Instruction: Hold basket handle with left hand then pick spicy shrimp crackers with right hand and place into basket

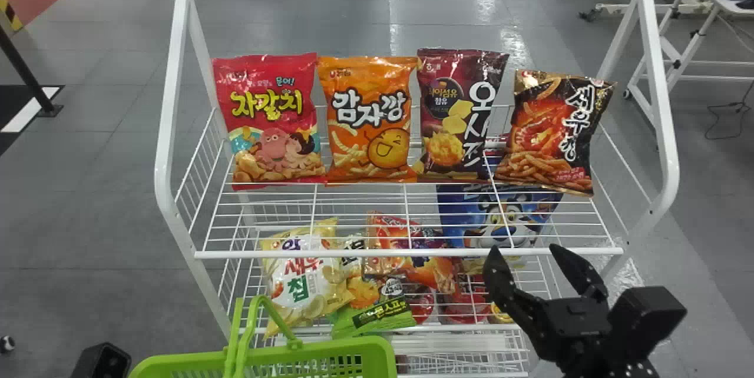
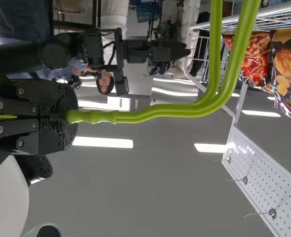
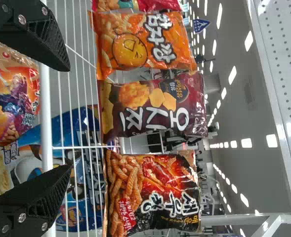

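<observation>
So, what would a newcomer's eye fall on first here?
Probably the shiny row on the white wire shelf: red bag, orange bag, maroon bag, then black spicy shrimp crackers at the robot's right. Next, the green plastic basket at the head view's bottom edge, the black left gripper holding its handle, and the open black right gripper, lower right.

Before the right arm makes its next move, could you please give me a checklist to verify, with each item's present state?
1. Left gripper shut on basket handle: ok.
2. Right gripper open, holding nothing: ok.
3. Spicy shrimp crackers at the right end of the upper shelf, front facing the robot: ok.
4. Crackers between the right gripper's fingers: not ok, gripper is short of them.
5. Room inside the basket: cannot tell.
</observation>
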Controlling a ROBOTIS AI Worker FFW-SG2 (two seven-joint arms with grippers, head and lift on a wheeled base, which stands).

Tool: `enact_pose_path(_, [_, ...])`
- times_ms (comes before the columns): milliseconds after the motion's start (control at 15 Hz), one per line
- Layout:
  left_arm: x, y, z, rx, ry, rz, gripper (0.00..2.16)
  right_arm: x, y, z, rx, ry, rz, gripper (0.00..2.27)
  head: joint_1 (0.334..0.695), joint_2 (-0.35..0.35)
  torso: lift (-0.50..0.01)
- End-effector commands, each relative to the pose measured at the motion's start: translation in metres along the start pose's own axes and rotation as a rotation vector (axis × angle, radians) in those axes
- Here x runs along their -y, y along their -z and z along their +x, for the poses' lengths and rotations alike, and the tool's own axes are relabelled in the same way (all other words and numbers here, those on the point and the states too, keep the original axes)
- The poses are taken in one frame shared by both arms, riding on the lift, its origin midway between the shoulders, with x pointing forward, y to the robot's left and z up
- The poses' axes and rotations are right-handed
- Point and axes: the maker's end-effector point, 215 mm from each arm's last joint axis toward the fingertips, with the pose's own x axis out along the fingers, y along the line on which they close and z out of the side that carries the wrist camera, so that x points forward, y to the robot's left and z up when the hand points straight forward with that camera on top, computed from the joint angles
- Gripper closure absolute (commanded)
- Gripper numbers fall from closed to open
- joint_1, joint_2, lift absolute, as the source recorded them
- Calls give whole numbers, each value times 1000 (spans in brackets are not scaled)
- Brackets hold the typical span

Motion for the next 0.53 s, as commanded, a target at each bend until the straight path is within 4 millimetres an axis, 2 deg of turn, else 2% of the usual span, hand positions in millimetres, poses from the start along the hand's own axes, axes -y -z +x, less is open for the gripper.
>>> enact_pose_path(0, [2,1,1,-6,8,0,2142,10,-15,24,-4,19,18,107,695,-28,-7])
enact_pose_path(467, [2,1,6,-23,10,1,2142,64,-64,81,6,136,40,107,695,-97,-7])
